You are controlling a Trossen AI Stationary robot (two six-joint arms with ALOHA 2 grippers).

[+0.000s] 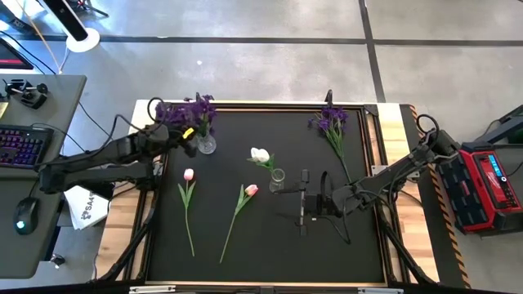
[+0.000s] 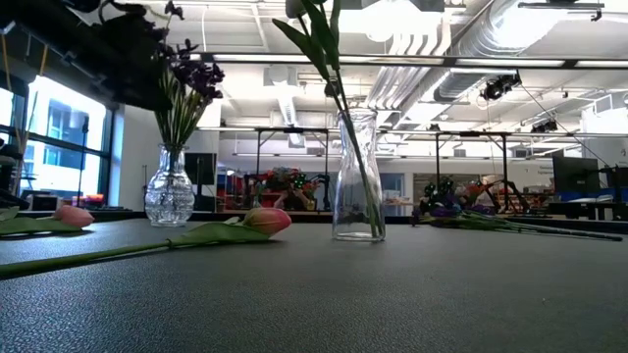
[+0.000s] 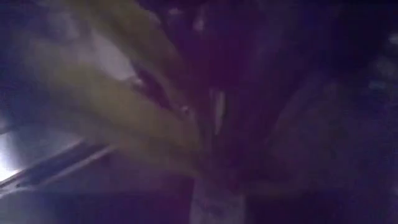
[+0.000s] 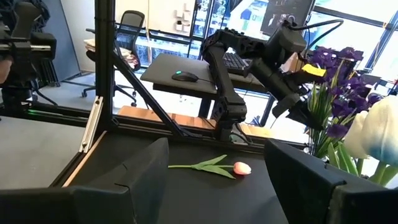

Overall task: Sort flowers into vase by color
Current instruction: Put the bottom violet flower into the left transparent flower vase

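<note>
Purple flowers [image 1: 189, 112] already sit in the round vase [image 1: 206, 144] by the counter's far-left corner where the left gripper [image 1: 181, 135] hangs, can't tell its jaws, one white tulip [image 1: 260, 154] is in the tall vase [image 1: 278, 179], right gripper [image 1: 304, 198] jaws wide and empty, two pink tulips [image 1: 189, 175] and one purple bunch [image 1: 331, 122] still left lying.

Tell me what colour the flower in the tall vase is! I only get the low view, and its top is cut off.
Observer: It's a white tulip, leaning out of the tall vase.
Operator: Where's the left gripper?
Observer: The left gripper is up among the purple flowers standing in the round vase.
Operator: And the other one?
Observer: The right gripper is open and empty, beside the tall vase.
</note>
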